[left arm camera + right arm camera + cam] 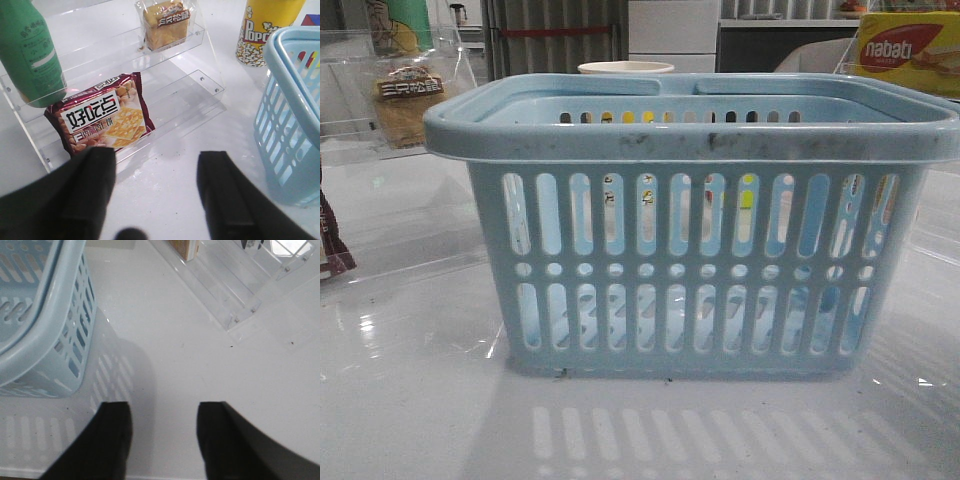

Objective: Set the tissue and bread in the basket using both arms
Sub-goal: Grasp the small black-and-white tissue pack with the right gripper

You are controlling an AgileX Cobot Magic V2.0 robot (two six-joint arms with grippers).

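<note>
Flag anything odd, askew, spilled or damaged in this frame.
Nothing spilled or broken. The basket stands upright, though its rim is smudged dark. The bread sits upright on the clear shelf; the biscuit packet below leans tilted. Both grippers are open and empty.

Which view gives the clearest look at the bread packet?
The left wrist view: the bread sits unobstructed on the clear shelf. The front view shows it dimmer, at the far left edge. The right wrist view doesn't show it.

I'm seeing my left gripper (157, 192) showing two broad matte-black fingers with rounded tips; my right gripper (162, 440) is showing the same plain black pair.
</note>
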